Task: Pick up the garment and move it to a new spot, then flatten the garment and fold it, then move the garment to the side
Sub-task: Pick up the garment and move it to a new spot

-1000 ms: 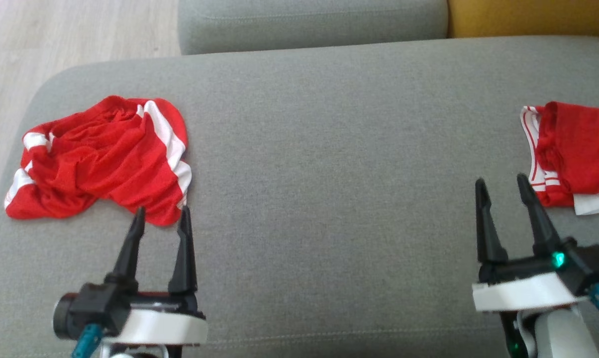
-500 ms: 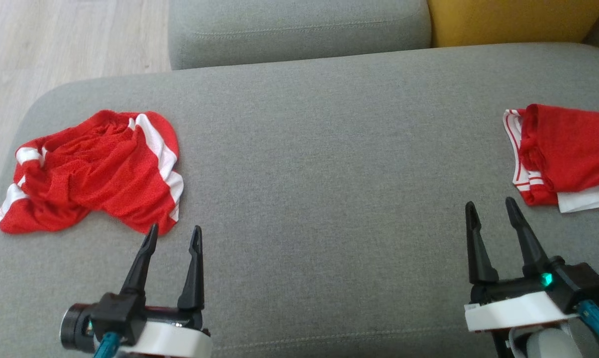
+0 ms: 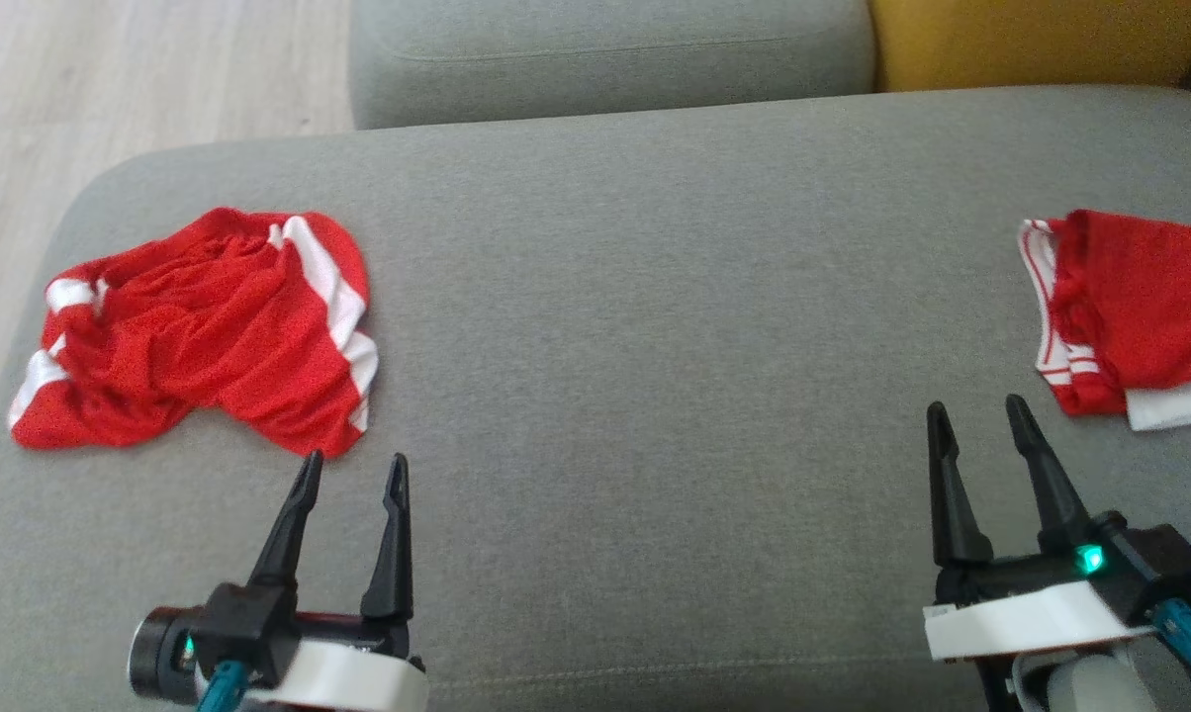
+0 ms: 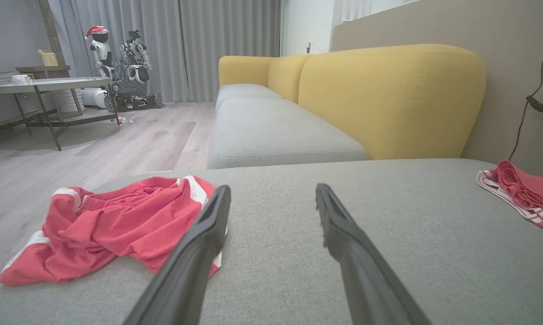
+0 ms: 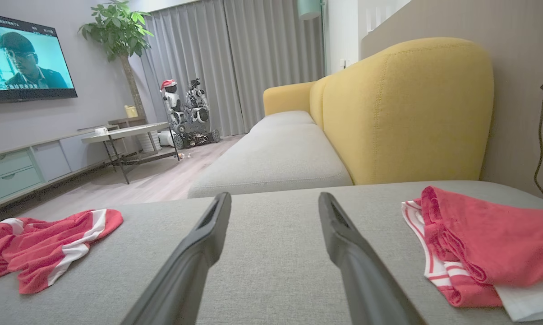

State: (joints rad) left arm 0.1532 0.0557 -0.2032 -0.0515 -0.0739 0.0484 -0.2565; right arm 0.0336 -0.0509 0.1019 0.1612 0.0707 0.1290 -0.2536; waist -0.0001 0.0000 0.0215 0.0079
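Observation:
A crumpled red garment (image 3: 200, 331) with white stripes lies at the left end of the grey sofa seat (image 3: 655, 346). It also shows as the garment (image 4: 113, 225) in the left wrist view and the garment (image 5: 41, 246) in the right wrist view. My left gripper (image 3: 353, 467) hovers open just in front of its near edge, touching nothing. My right gripper (image 3: 976, 413) is open over bare cushion at the right, with nothing between its fingers.
A folded red and white pile (image 3: 1130, 311) lies at the seat's right end, close to my right gripper. A second grey cushion (image 3: 605, 49) and yellow backrest (image 3: 1041, 40) lie behind. Wood floor (image 3: 111, 79) lies off the left edge. A side table (image 4: 46, 85) and another robot (image 4: 118, 58) stand across the room.
The head camera has shifted a little, so the whole picture moved. Both grippers sit lower in the view than a second ago; both stay open. The garments lie as before.

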